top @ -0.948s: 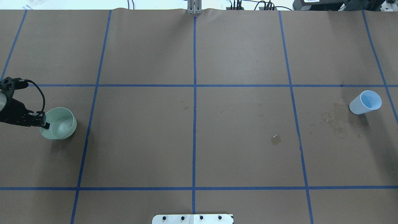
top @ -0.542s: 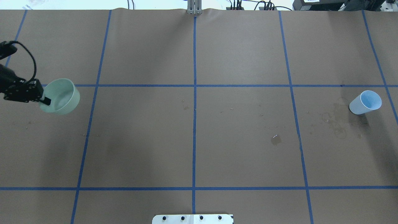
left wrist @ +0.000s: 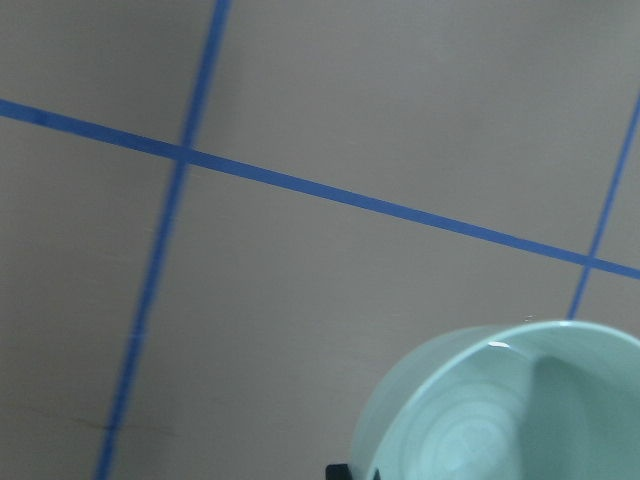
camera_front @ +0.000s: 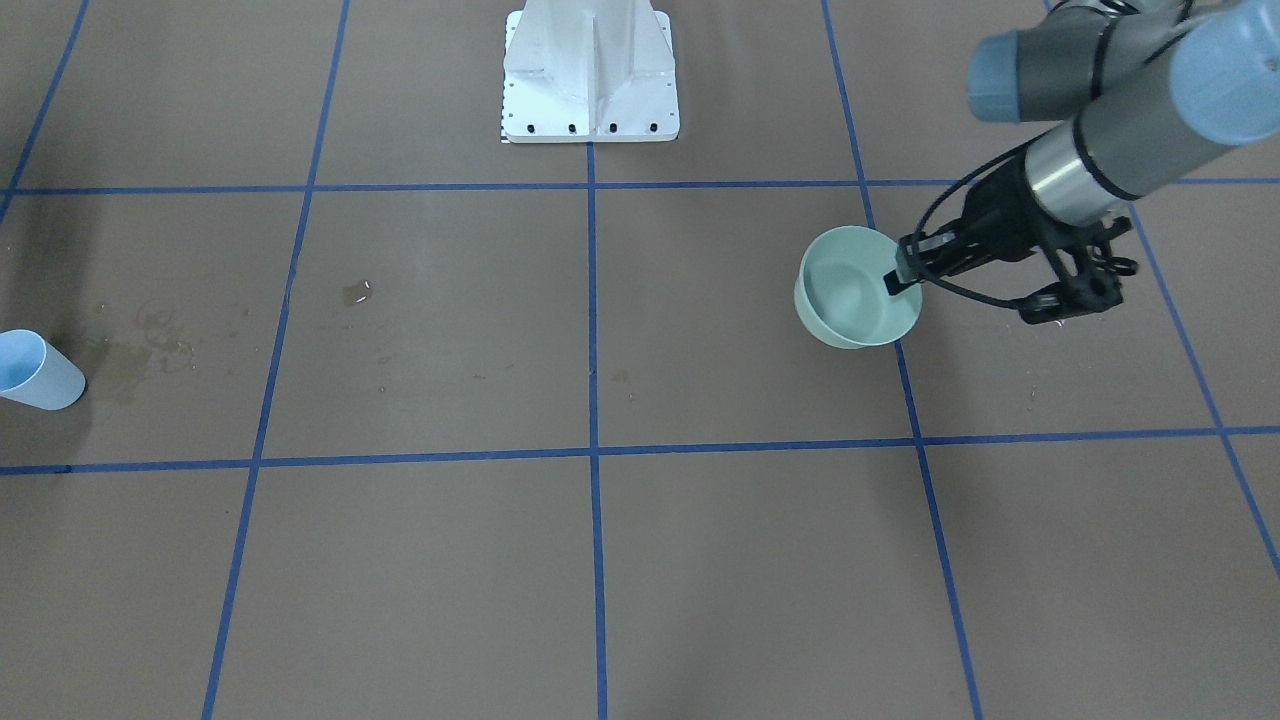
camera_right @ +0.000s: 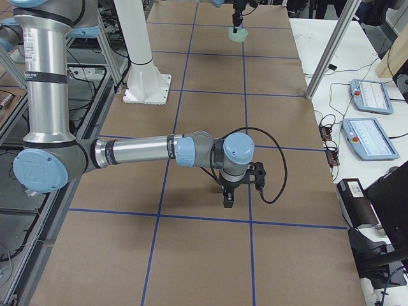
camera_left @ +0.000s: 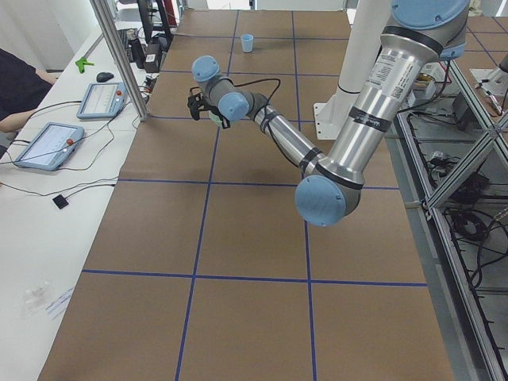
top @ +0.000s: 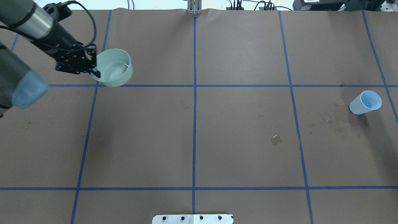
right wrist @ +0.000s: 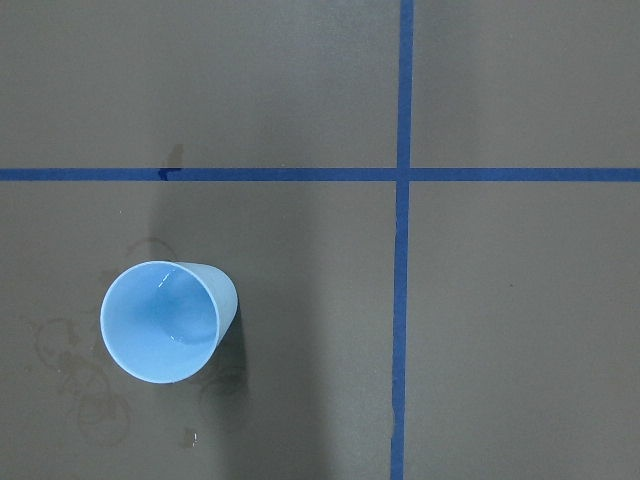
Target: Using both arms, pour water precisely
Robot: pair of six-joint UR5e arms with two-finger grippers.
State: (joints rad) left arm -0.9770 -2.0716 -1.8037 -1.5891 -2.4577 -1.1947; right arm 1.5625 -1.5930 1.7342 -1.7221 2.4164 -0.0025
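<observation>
While the left gripper (top: 96, 73) clamps the rim of the green bowl (top: 115, 67) at ten o'clock, the blue cup (top: 365, 102) stands at three o'clock; whether the right gripper (camera_right: 228, 199) is spread, I cannot tell.

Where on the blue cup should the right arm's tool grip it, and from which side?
Probably the side wall just below the rim, approached level from the side. The blue cup stands upright, mouth open upward, and narrows toward its base, so a grip high on the wall is less likely to slip and leaves the mouth free for pouring.
</observation>
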